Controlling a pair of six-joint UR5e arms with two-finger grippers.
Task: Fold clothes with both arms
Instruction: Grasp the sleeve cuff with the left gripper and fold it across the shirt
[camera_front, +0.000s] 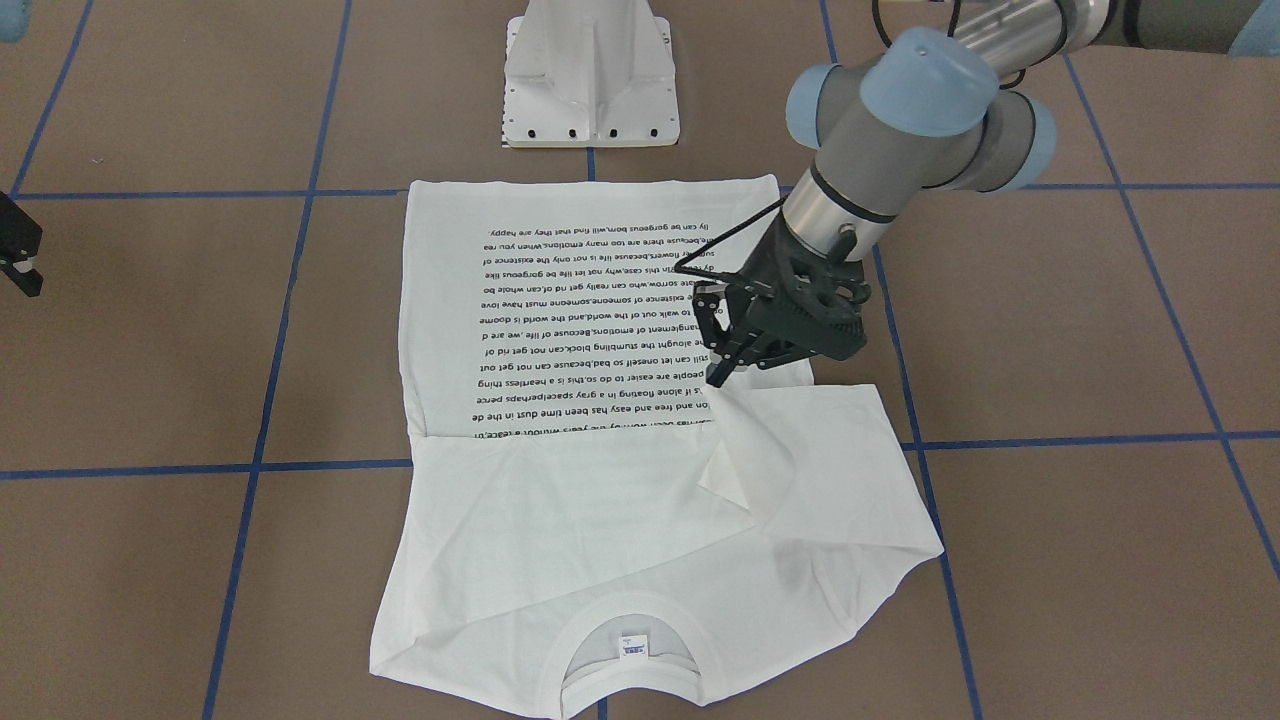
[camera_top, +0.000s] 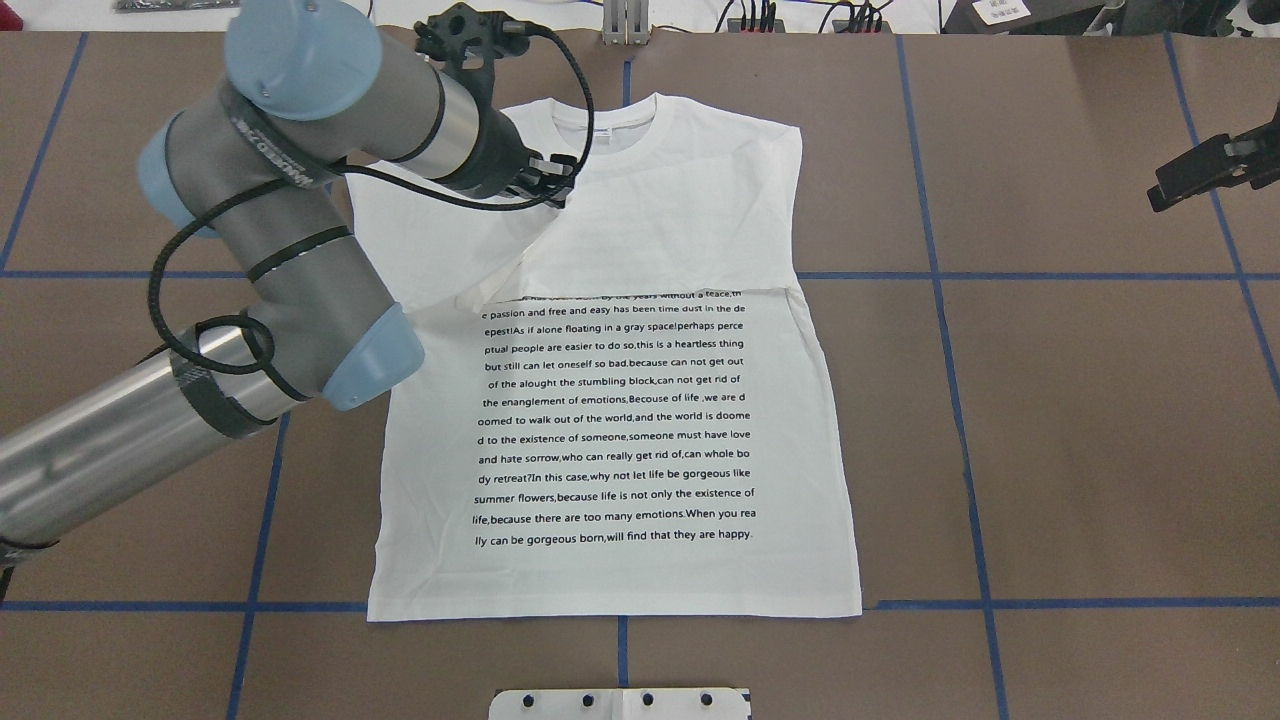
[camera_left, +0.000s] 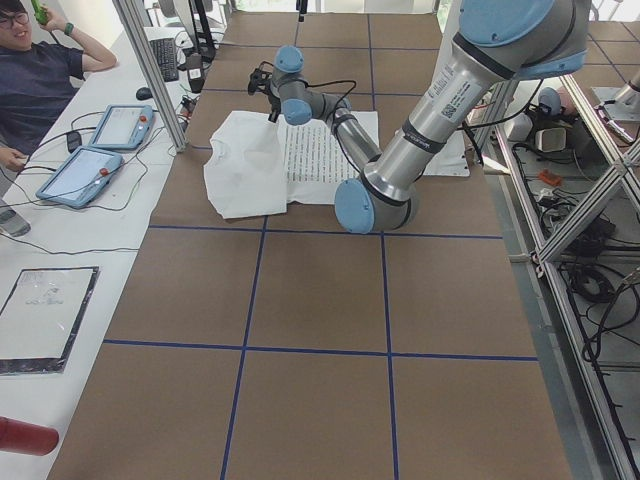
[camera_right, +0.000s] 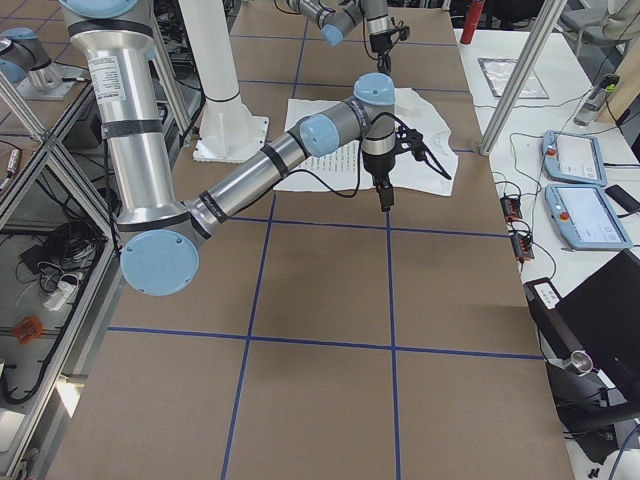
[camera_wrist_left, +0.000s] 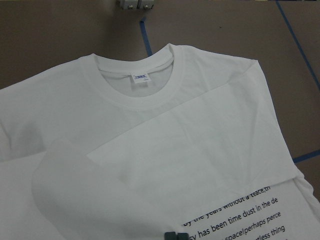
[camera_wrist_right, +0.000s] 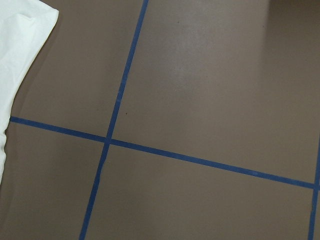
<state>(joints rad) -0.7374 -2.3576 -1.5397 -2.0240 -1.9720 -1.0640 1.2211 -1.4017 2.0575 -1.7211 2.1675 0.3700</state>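
The left gripper (camera_front: 722, 372), fingers nearly together, pinches up a peak of sleeve (camera_front: 735, 450) just above the white T-shirt (camera_top: 620, 440). Beneath it the shirt lies flat on the table (camera_top: 1080, 400), its long axis running out from the pedestal (camera_front: 590, 75): hem nearest that, printed text (camera_top: 615, 420) next, collar (camera_wrist_left: 140, 97) farthest. The front and left wrist views show the tag (camera_wrist_left: 140, 78) clearly. Well off to the side hangs the right gripper (camera_top: 1165, 192); I cannot tell its opening. Its wrist view catches only the shirt's edge and blue tape (camera_wrist_right: 200, 160).

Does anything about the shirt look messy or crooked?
Yes. One sleeve of the shirt is tented up on a slant, seemingly pinched in the left gripper, and it hides a corner of the black text. The rest lies flat.
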